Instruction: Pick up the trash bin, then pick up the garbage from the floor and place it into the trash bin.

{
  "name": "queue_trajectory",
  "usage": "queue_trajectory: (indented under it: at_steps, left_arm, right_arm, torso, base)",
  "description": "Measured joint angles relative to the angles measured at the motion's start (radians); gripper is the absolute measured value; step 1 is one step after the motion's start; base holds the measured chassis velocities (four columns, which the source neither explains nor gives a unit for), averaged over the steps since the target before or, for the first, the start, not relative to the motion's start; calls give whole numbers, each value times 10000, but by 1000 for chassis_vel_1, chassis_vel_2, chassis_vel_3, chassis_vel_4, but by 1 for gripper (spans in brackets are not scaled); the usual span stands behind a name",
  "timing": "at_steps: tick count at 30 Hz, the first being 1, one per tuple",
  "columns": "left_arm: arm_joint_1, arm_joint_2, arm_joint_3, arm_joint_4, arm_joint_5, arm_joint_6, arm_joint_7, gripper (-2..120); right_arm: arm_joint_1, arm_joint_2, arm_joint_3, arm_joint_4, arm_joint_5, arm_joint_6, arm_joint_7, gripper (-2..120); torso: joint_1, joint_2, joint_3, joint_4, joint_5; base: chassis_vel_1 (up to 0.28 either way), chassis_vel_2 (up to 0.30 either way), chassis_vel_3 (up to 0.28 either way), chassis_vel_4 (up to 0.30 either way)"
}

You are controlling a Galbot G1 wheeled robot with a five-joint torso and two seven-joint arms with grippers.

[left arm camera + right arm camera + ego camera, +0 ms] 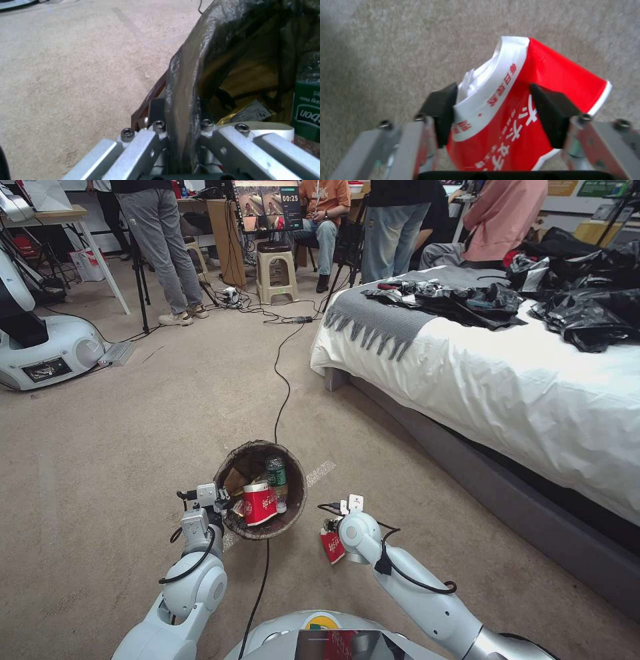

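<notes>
Right gripper (493,117) is closing around a crushed red-and-white noodle cup (533,100).

Lined bin (261,490), crushed red cup (533,112)

The trash bin (261,490) wears a thin, wrinkled, glossy dark plastic liner (181,82), pinched between bare matt metal fingers (140,147). Matt black rubbery pads (440,112) close around a creased, glossy red-and-white paper noodle cup (526,117) on rough, matt beige carpet (100,460).
</notes>
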Motion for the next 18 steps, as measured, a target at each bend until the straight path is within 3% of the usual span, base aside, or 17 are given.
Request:
queue_trajectory:
  at_steps: [7, 11, 18]
  left_arm:
    - [-95, 16, 27, 97, -2, -7, 7, 0]
    - [-174, 8, 81, 150, -11, -8, 9, 0]
    - [-192, 10, 91, 164, -17, -9, 8, 0]
  right_arm:
    - [-64, -197, -11, 409, -106, 3, 473, 18]
    - [-68, -297, -51, 690, -98, -8, 675, 7]
    - [-66, -328, -67, 753, -99, -12, 723, 2]
  torso:
    - [0, 0, 0, 1, 0]
    - [0, 0, 0, -2, -1]
    - [0, -1, 1, -2, -2]
  base:
    - [0, 0, 0, 0]
    - [0, 0, 0, 0]
    - [0, 0, 0, 0]
